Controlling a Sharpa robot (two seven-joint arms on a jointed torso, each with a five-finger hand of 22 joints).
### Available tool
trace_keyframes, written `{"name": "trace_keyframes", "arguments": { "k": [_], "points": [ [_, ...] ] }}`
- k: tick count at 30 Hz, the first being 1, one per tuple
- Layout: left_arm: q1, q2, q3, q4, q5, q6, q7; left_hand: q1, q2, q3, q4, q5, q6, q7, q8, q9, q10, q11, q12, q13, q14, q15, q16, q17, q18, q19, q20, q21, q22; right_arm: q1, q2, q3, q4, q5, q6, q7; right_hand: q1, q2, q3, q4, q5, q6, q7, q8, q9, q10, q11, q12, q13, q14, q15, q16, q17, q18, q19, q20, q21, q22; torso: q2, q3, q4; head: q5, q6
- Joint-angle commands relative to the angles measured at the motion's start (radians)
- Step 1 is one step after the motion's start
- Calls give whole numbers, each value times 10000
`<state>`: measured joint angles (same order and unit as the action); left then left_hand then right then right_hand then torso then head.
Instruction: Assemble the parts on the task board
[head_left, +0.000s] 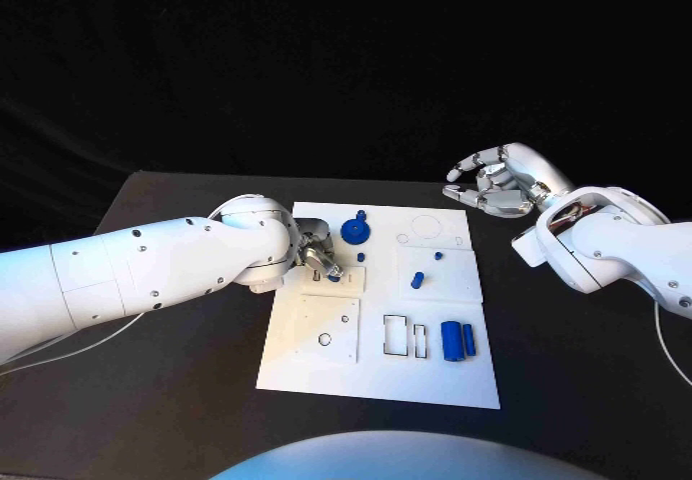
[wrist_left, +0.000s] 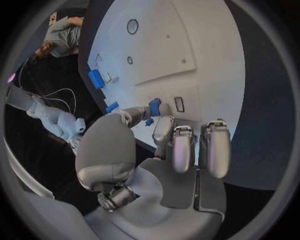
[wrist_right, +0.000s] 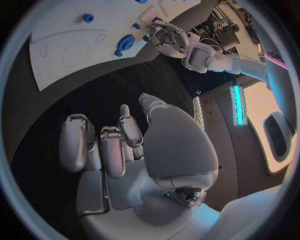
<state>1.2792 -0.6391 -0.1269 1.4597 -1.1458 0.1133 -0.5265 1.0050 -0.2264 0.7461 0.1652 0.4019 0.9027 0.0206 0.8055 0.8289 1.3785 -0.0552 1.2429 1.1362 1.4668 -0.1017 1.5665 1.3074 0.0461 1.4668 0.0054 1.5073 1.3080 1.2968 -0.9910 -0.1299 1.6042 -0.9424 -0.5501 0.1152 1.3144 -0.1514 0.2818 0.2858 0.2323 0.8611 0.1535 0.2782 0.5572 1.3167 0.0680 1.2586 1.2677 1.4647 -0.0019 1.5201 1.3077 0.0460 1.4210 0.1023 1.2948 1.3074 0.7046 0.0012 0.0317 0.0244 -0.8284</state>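
Left hand (head_left: 317, 257) down on task board (head_left: 378, 385) left side, pinching small blue part (wrist_left: 154, 106) at fingertips, so mid-placement I'd guess. Next: line it up with slot, press in. Right hand (head_left: 495, 180) off board over table (head_left: 173, 400), fingers loosely spread, holding nothing.

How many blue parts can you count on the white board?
About 7: a round disc at the far end, a small peg near it, two pegs mid-board, two cylinders near the front, one at the left hand. Others may be hidden.
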Motion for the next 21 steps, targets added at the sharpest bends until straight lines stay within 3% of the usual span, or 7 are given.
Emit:
{"name": "trace_keyframes", "arguments": {
  "k": [1,21],
  "points": [
    [-54,9,-51,-39,40,396,-72,-73,20,-81,11,-13,81,-107,54,-16,33,-14,45,1,1040,-77,43,2634,-175,454,-66,33,1287,-7,-4,0,22,-140,58,76,-103,-18,-38,40,-51,19,-45,39,10,-65,-14,-44,0,757,-30,-56,1434,197,-28,-6,-38,881,0,-1,5,-2,5],
    [-53,42,-51,-94,37,441,-66,-467,31,-771,570,-18,204,-135,148,-154,94,-39,144,94,1040,-99,43,2634,-197,506,-79,73,1394,-6,-13,0,39,-174,3,60,-266,-47,-107,46,-156,3,-61,97,33,-55,-25,-37,-2,755,-41,-71,1416,198,-24,-18,-58,879,-2,0,4,-24,-4]
  ]
}}
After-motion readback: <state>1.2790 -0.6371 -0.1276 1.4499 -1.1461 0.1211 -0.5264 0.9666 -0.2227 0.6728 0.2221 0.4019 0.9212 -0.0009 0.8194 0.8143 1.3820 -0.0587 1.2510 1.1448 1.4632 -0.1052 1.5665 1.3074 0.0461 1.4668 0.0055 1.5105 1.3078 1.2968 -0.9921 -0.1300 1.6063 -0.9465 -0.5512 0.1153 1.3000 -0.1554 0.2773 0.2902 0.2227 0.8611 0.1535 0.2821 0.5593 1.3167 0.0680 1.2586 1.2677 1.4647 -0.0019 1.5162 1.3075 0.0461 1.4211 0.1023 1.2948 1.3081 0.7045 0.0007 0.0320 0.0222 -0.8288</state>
